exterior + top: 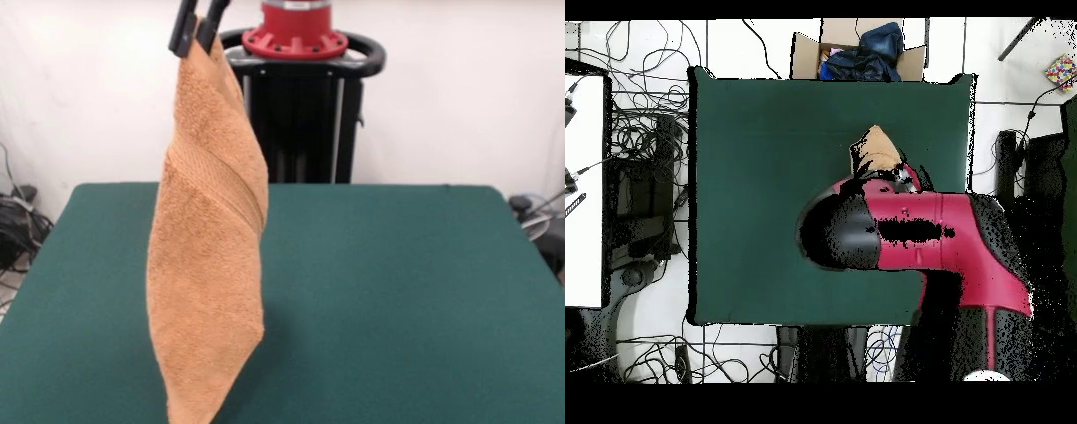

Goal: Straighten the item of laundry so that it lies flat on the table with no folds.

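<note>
Holding my pincer (pixel 196 35) closed on one corner, I see the towel (pixel 207 265) hanging straight below it, long axis vertical, above the table (pixel 397 300).

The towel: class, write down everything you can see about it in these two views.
The towel is orange-tan terry cloth with a woven band running slantwise across it. It hangs in a long, loosely folded drape, pinched at its top corner by the gripper, which is shut on it. Its lower end runs out of the front view's bottom edge, so contact with the green table cannot be told. From overhead only a small tan part shows beyond the red arm.
</note>
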`<state>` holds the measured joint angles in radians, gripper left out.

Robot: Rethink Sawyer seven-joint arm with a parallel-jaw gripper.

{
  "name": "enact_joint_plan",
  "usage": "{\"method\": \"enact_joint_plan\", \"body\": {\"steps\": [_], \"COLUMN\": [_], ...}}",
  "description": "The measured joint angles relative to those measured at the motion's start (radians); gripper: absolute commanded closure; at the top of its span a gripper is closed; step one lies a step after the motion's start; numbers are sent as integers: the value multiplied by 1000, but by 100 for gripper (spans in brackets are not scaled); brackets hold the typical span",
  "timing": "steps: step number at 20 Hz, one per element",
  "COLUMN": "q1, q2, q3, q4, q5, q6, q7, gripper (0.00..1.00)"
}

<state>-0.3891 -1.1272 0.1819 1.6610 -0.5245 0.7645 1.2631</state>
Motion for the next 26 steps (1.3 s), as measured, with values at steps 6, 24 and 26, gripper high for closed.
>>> {"method": "enact_joint_plan", "body": {"steps": [6,24,26], "q1": [26,158,168], "q2": [14,64,65], "q3": [-11,-124,-137], "q4": [27,74,77], "q5": [-19,-95,-95], "q6": [-36,-177,-180], "q7": [0,1,2], "gripper": [100,100,100]}}
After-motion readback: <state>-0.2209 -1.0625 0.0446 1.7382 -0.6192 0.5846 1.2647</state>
